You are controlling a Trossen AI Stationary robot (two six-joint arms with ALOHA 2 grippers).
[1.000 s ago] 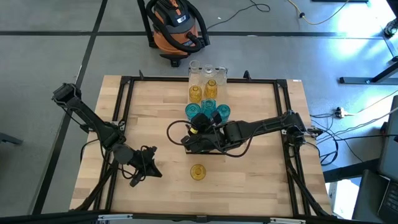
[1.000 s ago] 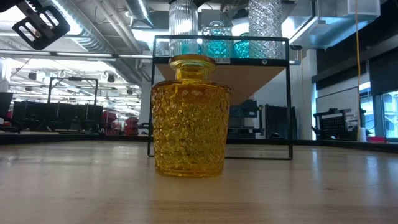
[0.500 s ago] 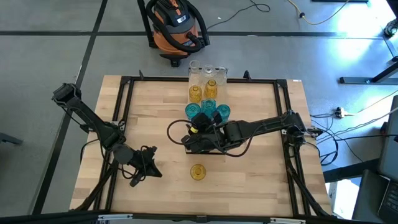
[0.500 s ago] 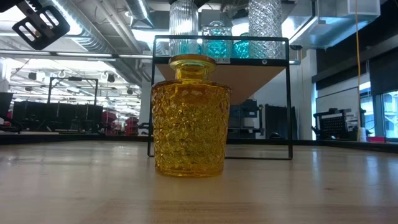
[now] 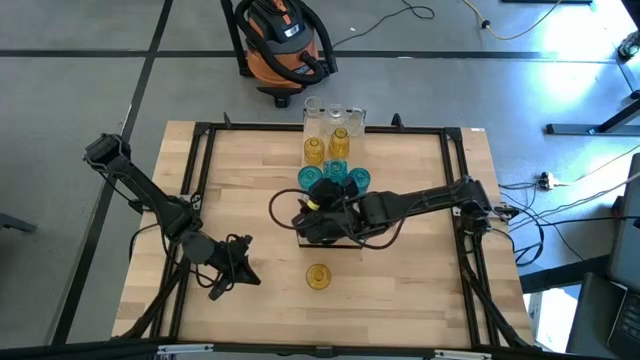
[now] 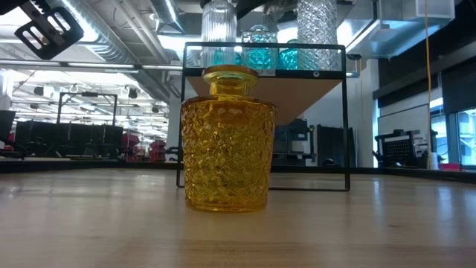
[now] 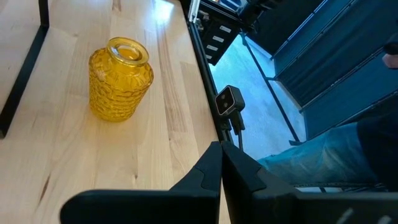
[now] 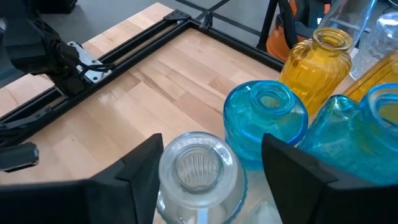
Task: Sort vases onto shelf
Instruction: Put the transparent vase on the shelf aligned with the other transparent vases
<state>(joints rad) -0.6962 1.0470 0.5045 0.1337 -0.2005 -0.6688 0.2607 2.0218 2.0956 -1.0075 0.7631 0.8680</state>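
The shelf (image 6: pixel 297 89) runs from the table's far edge toward its middle. Clear, amber (image 5: pixel 314 151) and teal vases (image 5: pixel 358 180) stand on it in several rows. My right gripper (image 8: pixel 211 168) hangs open over the shelf's near end, its fingers on either side of a ribbed clear vase (image 8: pixel 199 171) that stands upright on its base beside a teal vase (image 8: pixel 266 121). One amber vase (image 5: pixel 318 277) stands alone on the table near the front. My left gripper (image 7: pixel 221 165) waits shut at the front left, level with that vase (image 7: pixel 120 78).
The black frame (image 5: pixel 200 150) borders the tabletop (image 5: pixel 250 180). An orange vacuum cleaner (image 5: pixel 280 40) stands on the floor beyond the far edge. A small camera (image 7: pixel 229 99) sits at the table's near edge. Bare wood lies on both sides of the shelf.
My right gripper has opened over the shelf's near end and let go of the clear vase, which stays standing on the shelf. The gripper itself has stayed where it was.
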